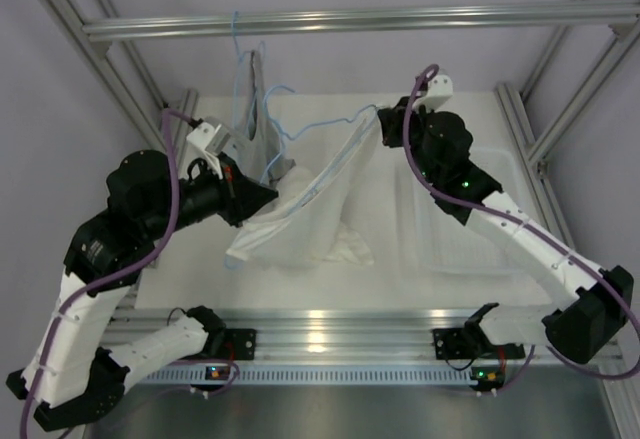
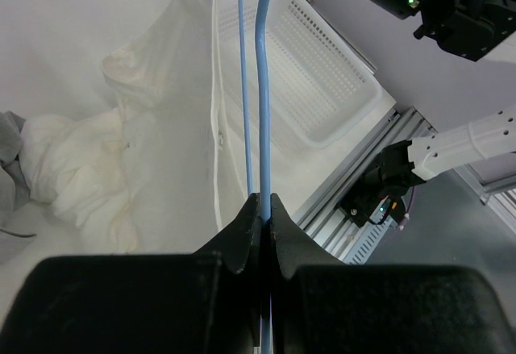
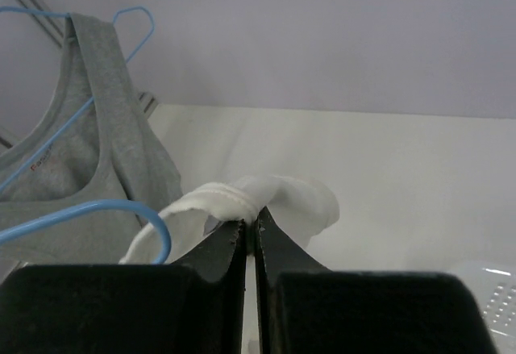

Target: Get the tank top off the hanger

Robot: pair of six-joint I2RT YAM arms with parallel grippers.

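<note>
The white tank top [image 1: 310,219] is stretched slantwise above the table between my two grippers, its lower part bunched on the table. My left gripper [image 1: 272,197] is shut on the thin wire of the light-blue hanger [image 2: 262,88], which runs up and away from the jaws beside the white fabric [image 2: 105,177]. My right gripper [image 1: 385,124] is shut on a white strap of the tank top [image 3: 242,197], held up at the back. The hanger's curved end [image 3: 89,211] sits inside that strap loop, just left of the right fingers.
A grey tank top [image 1: 262,119] hangs on a second blue hanger [image 1: 237,39] from the top rail [image 1: 350,21], close behind my left gripper; it also shows in the right wrist view [image 3: 97,152]. A white perforated basket [image 1: 470,229] lies at the right on the table.
</note>
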